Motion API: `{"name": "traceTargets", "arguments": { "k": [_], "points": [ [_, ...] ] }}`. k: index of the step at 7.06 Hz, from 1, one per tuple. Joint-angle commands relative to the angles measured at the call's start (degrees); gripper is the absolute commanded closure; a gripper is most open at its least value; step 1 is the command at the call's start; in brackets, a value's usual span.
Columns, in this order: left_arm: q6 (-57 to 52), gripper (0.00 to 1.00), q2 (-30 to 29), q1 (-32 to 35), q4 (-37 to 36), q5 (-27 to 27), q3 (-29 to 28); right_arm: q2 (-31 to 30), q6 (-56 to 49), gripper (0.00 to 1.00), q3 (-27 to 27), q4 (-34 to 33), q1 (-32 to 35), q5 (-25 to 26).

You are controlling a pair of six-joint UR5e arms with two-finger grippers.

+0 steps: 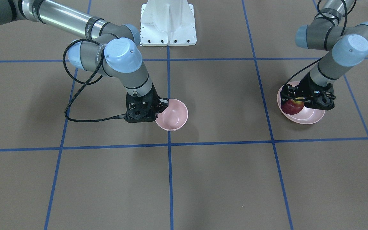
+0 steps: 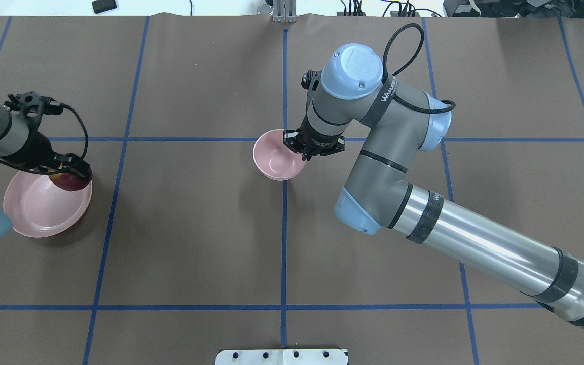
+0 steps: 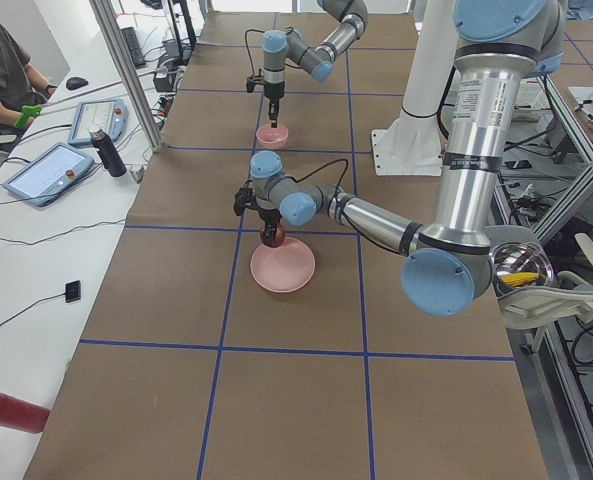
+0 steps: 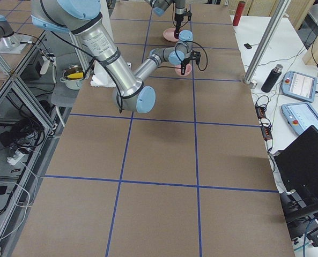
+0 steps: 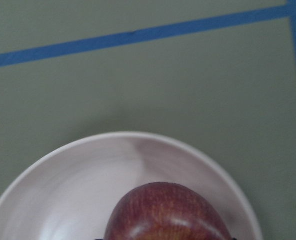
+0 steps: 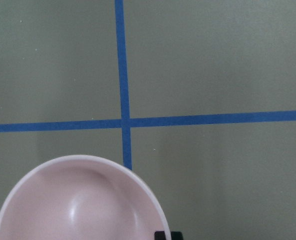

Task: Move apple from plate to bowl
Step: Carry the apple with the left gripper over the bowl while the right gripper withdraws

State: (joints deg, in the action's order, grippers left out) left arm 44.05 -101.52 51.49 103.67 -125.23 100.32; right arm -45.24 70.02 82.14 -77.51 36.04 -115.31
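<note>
Left hand [image 1: 295, 102] pinches the apple [image 1: 292, 108] from above, a finger on either side, the fruit directly under the palm. The apple sits over the plate's [image 1: 311, 117] edge farthest from the robot's base side, at the counter's [image 1: 222, 179] left end; whether it touches the dish or hangs just clear cannot be told. In the left wrist view the apple fills the lower centre, with the plate's pale rim arching behind it. Right hand [image 1: 162, 105] is closed on the bowl's [image 1: 174, 116] rim at the counter's middle, beside a crossing of blue tape lines. Bowl and plate stand well apart
</note>
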Motion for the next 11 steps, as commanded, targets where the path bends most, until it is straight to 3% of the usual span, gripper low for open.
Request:
{"name": "traceTargets", "arguments": {
  "k": [1, 2, 3, 5, 6, 7, 8, 10, 11],
  "points": [
    [12.7, 1.00, -14.2, -4.4, -7.9, 0.1, -0.9, -0.3, 0.6, 1.00, -0.9, 1.0, -1.1, 0.5],
    [15.9, 1.00, -18.7, -6.1, -8.0, 1.3, -3.3, -0.6, -0.1, 1.00, -0.9, 1.0, -1.2, 0.5],
    [17.5, 1.00, -21.2, -6.9, -8.0, 2.4, -4.9, -1.2, -0.3, 0.01, -0.4, 1.2, -1.2, 0.4],
    [19.2, 1.00, -24.6, -7.4, -8.0, 2.4, -6.2, -5.9, -0.3, 0.00, 6.0, 1.4, -1.1, -0.3],
    [22.4, 1.00, -29.3, -9.0, -7.9, 2.6, -9.9, -9.0, -0.3, 0.00, 10.5, 1.1, 1.2, -3.2],
    [25.5, 1.00, -34.9, -10.9, -7.8, 5.3, -14.6, -16.6, -0.6, 0.00, 18.2, 1.1, 5.2, -7.3],
    [26.4, 1.00, -36.8, -13.7, -7.8, 7.4, -16.0, -21.8, -1.6, 0.00, 21.4, 1.0, 9.5, -10.1],
    [26.9, 1.00, -40.0, -15.3, -7.3, 8.8, -20.2, -30.0, -4.7, 0.00, 24.3, 1.6, 11.6, -10.3],
    [27.0, 1.00, -40.7, -16.2, -7.2, 9.6, -20.9, -31.1, -7.6, 0.00, 24.4, 1.6, 11.7, -10.3]
  ]
}}
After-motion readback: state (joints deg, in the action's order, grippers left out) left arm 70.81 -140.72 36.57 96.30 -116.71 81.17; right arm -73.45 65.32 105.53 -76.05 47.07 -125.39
